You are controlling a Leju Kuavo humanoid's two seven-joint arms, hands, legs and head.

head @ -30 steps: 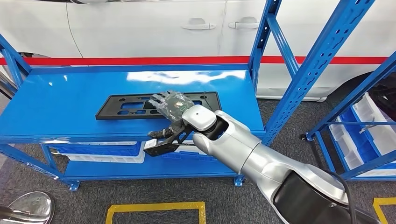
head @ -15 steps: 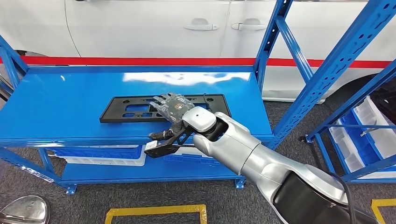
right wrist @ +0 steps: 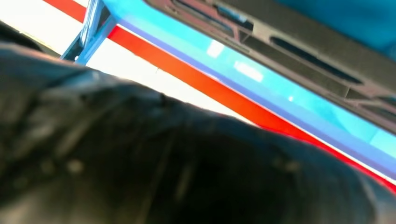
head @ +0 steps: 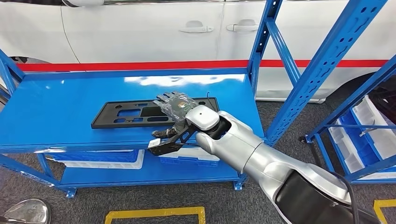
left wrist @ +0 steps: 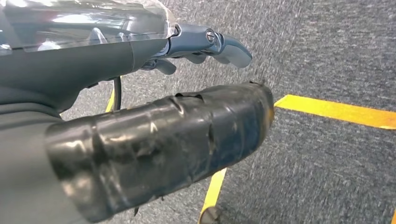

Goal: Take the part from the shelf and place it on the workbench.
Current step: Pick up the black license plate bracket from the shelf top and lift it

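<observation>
Right hand (head: 173, 105): fingers spread flat on the black plastic frame panel (head: 133, 114), thumb above the blue shelf (head: 56, 107) top, nothing clamped. Panel lies flat mid-shelf. Best drag it past the lip, then pinch. Left hand (left wrist: 140, 93) hangs; grip unclear.

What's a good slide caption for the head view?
Right hand resting on the black part on the blue shelf, white car behind.
</observation>
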